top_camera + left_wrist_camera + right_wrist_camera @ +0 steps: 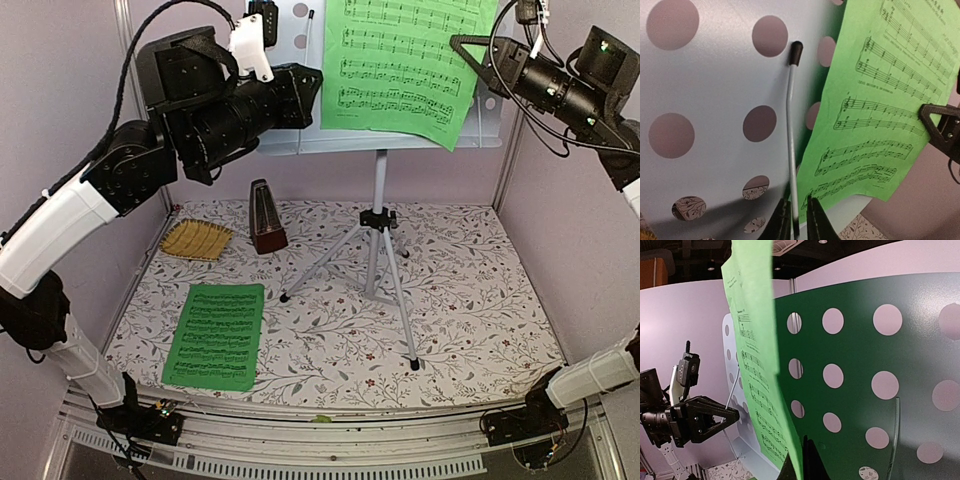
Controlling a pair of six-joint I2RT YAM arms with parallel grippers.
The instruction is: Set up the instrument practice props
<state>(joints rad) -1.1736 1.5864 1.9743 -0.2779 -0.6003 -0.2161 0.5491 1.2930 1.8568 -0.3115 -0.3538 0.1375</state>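
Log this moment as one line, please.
left claw: astride page rod | right claw: pinching green sheet on stand | metronome: on table

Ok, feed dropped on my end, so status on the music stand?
Left fingers flanking the retainer wire, grip unclear. Right fingers shut on green sheet, tilted on the stand. Nothing blocking.

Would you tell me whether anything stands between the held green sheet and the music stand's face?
Nothing visible does. The music stand's retaining wire lies beside the green sheet's edge, not behind it, straddled by the left gripper.
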